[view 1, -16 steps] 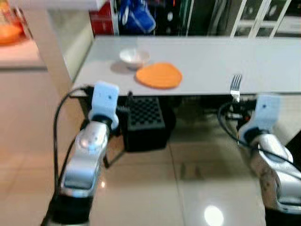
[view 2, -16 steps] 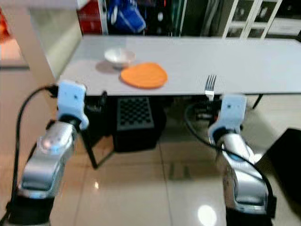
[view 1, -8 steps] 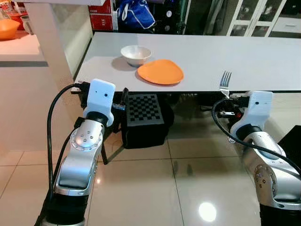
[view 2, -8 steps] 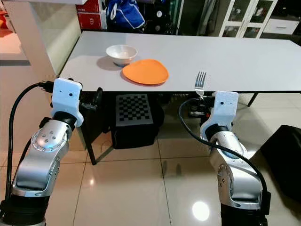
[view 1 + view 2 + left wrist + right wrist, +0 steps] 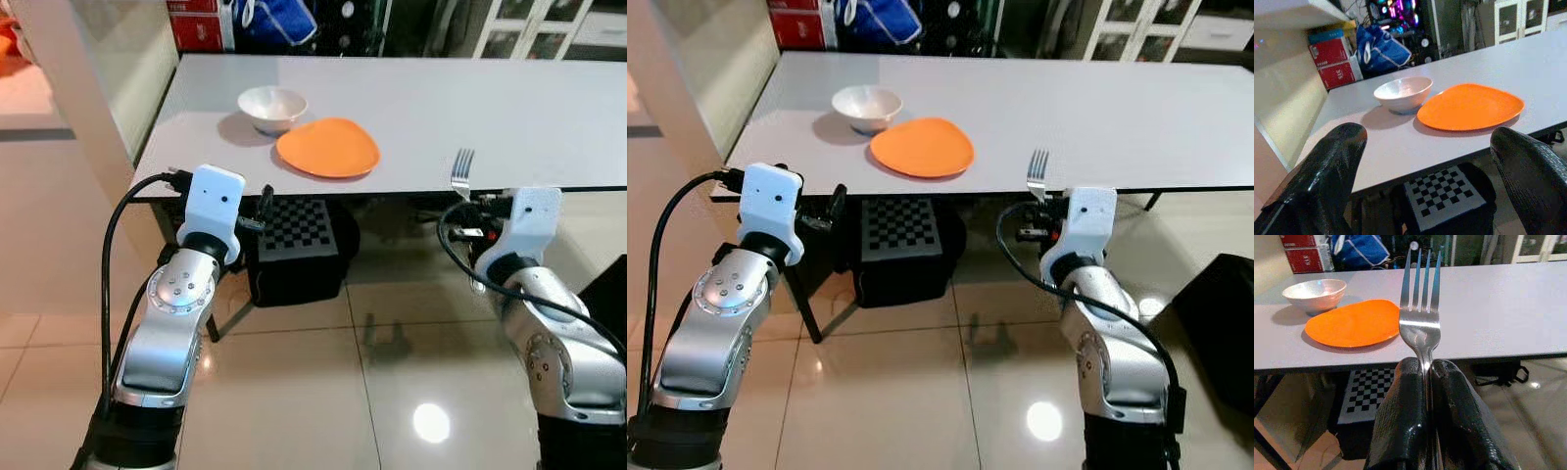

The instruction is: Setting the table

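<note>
Right gripper (image 5: pixel 1425 396) clamped on upright fork (image 5: pixel 1421 308) at table's (image 5: pixel 549 108) near edge, left gripper (image 5: pixel 1435 161) spread empty; best lifted clear, then laid flat right of orange plate (image 5: pixel 328 147).

Black checkered box (image 5: pixel 297 251) on glossy tiled floor (image 5: pixel 294 392) under table; blue bag (image 5: pixel 1382 46), red boxes (image 5: pixel 1334 61) behind

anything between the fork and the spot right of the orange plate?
Nothing visible. The right tool grips the fork upright, just short of the table edge. The tabletop to the right of the orange plate is bare; the white bowl sits on the plate's far left, out of the path.
</note>
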### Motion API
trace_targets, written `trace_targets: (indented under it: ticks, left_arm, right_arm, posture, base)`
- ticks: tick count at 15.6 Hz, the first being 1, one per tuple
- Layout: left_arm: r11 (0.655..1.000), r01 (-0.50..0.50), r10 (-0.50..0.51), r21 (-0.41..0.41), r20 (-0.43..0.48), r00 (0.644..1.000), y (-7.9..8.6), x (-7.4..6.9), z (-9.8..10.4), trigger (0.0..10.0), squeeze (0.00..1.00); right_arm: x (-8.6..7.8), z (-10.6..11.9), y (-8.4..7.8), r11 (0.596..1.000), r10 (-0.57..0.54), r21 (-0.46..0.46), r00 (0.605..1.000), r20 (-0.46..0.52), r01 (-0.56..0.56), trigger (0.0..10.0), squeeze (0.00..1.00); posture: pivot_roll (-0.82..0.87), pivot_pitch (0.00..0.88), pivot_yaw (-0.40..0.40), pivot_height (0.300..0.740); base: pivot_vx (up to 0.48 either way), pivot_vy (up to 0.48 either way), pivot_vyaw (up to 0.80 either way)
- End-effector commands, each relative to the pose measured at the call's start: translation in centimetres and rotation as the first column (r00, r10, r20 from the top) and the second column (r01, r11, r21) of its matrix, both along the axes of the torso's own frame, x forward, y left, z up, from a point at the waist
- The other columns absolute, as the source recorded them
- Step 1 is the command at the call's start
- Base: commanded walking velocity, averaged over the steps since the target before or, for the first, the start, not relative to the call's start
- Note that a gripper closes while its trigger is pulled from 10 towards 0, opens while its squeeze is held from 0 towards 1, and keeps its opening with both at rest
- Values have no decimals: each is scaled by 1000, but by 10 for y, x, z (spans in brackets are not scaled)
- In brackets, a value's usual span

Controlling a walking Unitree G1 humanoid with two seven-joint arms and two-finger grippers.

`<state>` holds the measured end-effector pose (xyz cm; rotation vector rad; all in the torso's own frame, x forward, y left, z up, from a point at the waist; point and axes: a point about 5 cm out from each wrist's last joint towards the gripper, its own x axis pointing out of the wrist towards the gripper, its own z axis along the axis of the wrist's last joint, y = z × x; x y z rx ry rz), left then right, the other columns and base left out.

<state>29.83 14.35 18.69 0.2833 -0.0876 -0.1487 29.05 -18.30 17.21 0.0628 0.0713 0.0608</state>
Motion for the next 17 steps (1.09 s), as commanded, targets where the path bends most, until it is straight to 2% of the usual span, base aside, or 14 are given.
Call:
trace_targets:
  ticks: [1, 4, 7, 9, 17]
  left_arm:
    - [1000, 27, -27, 5, 13, 1000, -3, -2, 4, 10000, 0]
    - [999, 38, -38, 6, 0, 999, -2, -5, 0, 10000, 0]
    - [999, 44, -44, 13, -7, 999, -1, -7, -2, 10000, 0]
    - [998, 54, -54, 11, -9, 998, -2, -7, -2, 10000, 0]
    - [996, 86, -85, 17, -26, 996, -7, -10, -5, 10000, 0]
  right_arm:
    - [2, 3, 0, 1000, 11, 7, 1000, 3, -11, 10000, 0]
    - [2, 4, 2, 1000, 23, -1, 1000, 5, -23, 10000, 0]
    - [4, 1, -3, 999, -33, -24, 999, 1, 33, 10000, 0]
    - [3, 2, -5, 999, -47, 8, 999, 5, 47, 10000, 0]
    - [3, -1, -3, 999, -37, -1, 999, -6, 37, 10000, 0]
  posture:
    - [-14, 0, -38, 740]
    - [-19, 0, -38, 740]
    - [-17, 0, -42, 740]
    - [-19, 0, -43, 740]
    - [-22, 0, -42, 740]
  base:
    - [285, 0, 0]
    - [290, 0, 0]
    - [304, 0, 558]
    - [313, 0, 0]
    - [332, 0, 0]
